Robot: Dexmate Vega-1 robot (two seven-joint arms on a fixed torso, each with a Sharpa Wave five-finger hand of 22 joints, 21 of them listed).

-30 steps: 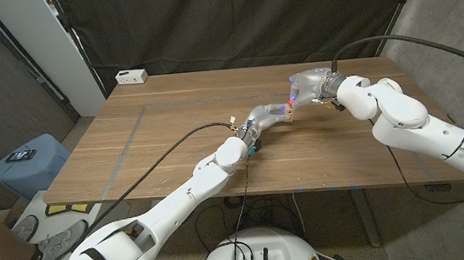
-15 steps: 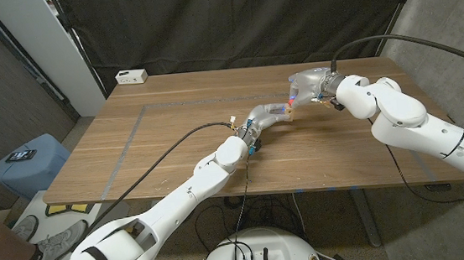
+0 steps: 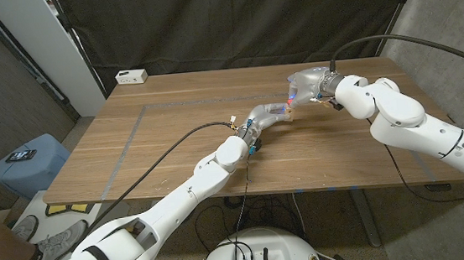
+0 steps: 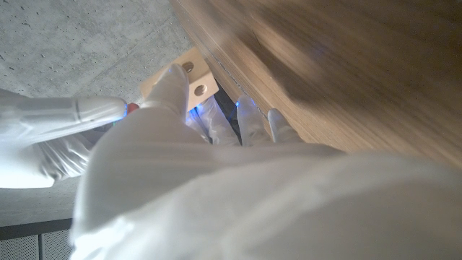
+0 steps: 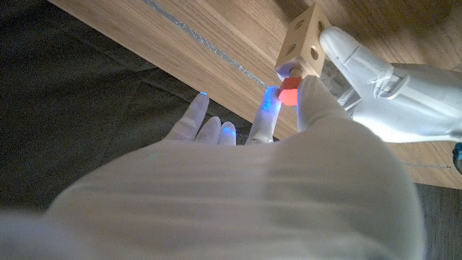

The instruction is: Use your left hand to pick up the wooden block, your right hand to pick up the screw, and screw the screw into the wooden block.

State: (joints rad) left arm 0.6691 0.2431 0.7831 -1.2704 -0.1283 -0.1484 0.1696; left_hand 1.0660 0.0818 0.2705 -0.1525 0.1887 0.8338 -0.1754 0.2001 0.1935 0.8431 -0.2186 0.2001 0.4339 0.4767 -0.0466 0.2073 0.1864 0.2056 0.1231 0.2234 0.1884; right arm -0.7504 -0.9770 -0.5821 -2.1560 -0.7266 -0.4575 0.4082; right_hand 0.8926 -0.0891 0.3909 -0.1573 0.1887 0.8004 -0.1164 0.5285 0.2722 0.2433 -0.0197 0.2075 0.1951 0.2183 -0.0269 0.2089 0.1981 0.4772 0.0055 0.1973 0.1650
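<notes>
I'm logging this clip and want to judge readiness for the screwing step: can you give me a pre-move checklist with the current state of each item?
1. Left hand grips the pale wooden block with round holes: ok.
2. Right hand pinches the red-headed screw: ok.
3. Red head sits just off the block's face: ok.
4. Screw tip seated in a hole: cannot tell, the tip is hidden.
5. Block lifted off the brown wooden table: ok.
6. Hands meet over the table, away from its edges, in the head view: ok.
</notes>
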